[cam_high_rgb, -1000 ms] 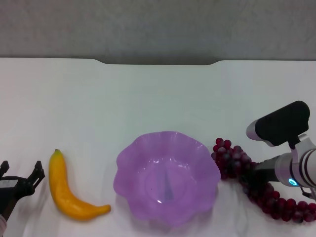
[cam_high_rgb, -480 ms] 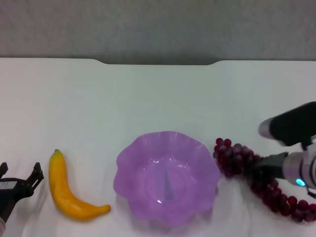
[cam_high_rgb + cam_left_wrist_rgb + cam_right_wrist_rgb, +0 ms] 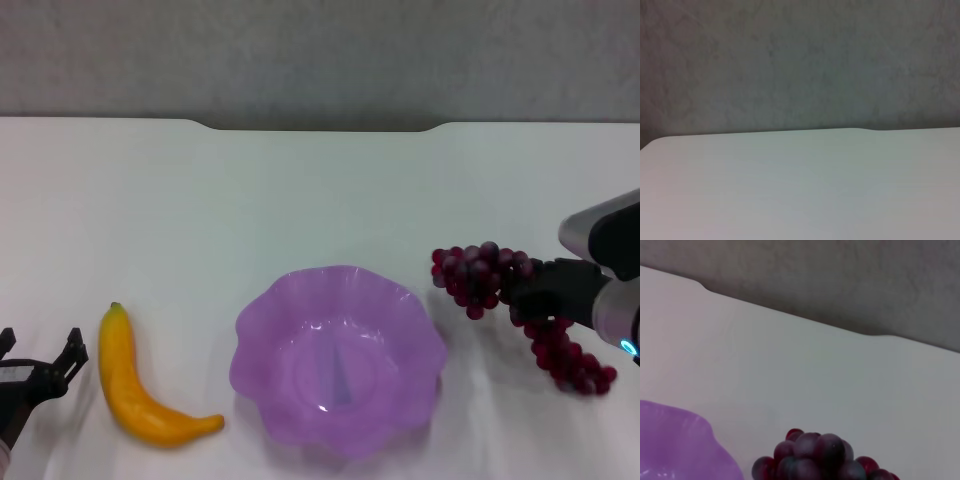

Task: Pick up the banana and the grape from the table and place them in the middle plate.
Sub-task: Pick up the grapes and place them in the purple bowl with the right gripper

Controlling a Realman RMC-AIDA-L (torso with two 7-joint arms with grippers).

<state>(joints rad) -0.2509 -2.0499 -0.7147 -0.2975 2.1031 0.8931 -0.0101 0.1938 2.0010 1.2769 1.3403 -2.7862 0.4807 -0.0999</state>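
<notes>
The grape [image 3: 475, 272] bunch hangs off the table [image 3: 300, 200] to the right of the purple middle plate [image 3: 340, 370], both ends drooping. My right gripper [image 3: 545, 292] is shut on its middle. In the right wrist view, the grape [image 3: 815, 457] shows close up beside the plate rim [image 3: 675, 450]. The banana [image 3: 135, 395] lies on the table left of the plate. My left gripper [image 3: 42, 352] sits low at the bottom left, open, just left of the banana and apart from it.
The white table runs back to a notched far edge [image 3: 315, 127] against a grey wall. The left wrist view holds only bare table [image 3: 800, 190] and wall.
My right gripper has risen with the grape bunch, lifting it off the table. The left arm, banana and plate have not moved.
</notes>
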